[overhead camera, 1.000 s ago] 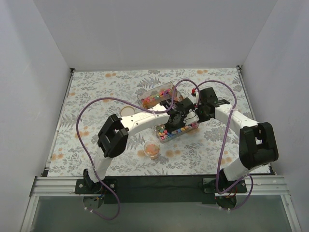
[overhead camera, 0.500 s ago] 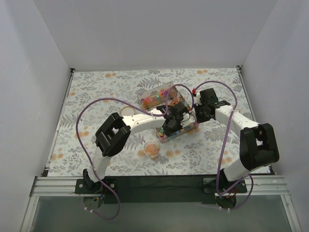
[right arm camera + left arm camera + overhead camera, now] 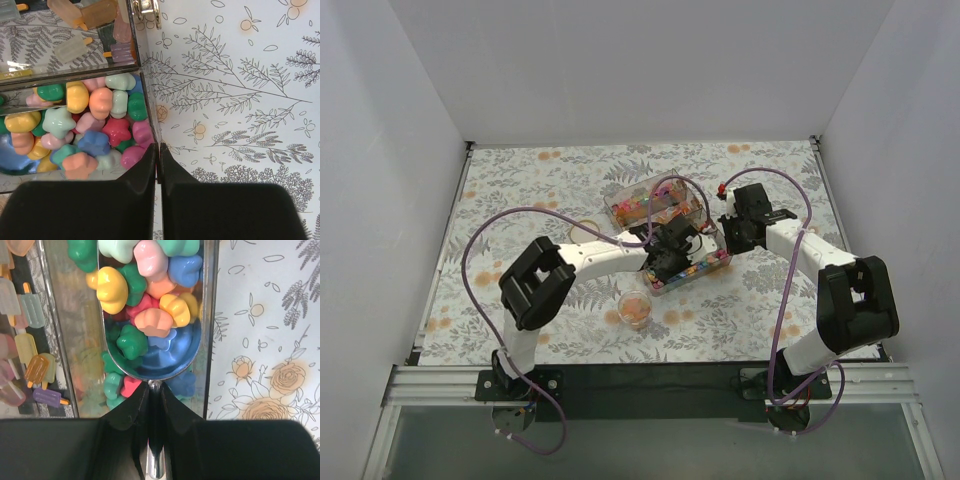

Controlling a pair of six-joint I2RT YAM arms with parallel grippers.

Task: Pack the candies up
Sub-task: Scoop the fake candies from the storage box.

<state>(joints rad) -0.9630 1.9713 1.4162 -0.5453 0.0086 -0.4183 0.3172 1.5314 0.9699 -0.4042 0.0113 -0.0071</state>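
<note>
Glossy, lobed candies [image 3: 95, 127] in pink, yellow, blue, green and orange lie heaped loose inside the clear plastic box [image 3: 148, 110]

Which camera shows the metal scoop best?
Left wrist view: the scoop is in the upper middle of the frame, heaped with candies, handle in the left hand. The top view hides it under the arm; the right wrist view shows mainly the box.

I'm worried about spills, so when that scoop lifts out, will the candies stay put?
Probably not all. The candies are heaped loosely in the smooth metal scoop, so tilting likely slides some off. They look rounded and light, apt to tumble.
</note>
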